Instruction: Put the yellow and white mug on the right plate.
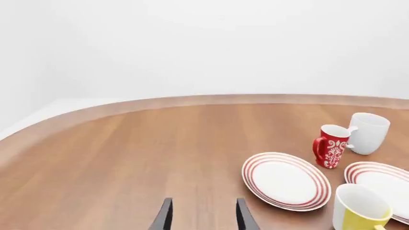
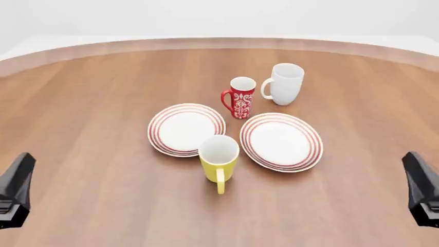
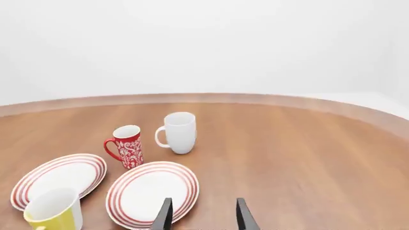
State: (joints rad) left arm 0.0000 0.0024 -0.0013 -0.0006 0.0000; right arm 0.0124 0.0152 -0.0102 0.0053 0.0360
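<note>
Nearest the camera in the front view, the left gripper (image 2: 15,191) sits at the lower left edge and the right gripper (image 2: 423,189) at the lower right edge, both well apart from the crockery and holding nothing. Each wrist view shows its own two dark fingertips spread with bare table between them: the left pair (image 1: 203,215) over open wood, the right pair (image 3: 202,215) just at the near rim of the right plate. Farther in, the yellow mug (image 2: 219,158) stands upright on the table (image 2: 82,103), its white inside showing and its handle pointing toward the arms. It sits in front of the gap between the two plates; from the front view its rim overlaps the near right edge of the left plate (image 2: 186,129), and I cannot tell whether they touch. The right plate (image 2: 281,141) lies flat just right of the mug, bare, with red rings around its rim. Beyond the plates the red mug (image 2: 240,97) stands upright with its handle to the left, close to the far edges of both plates. Just right of it and slightly farther back stands the white mug (image 2: 285,83), handle toward the red one.
</note>
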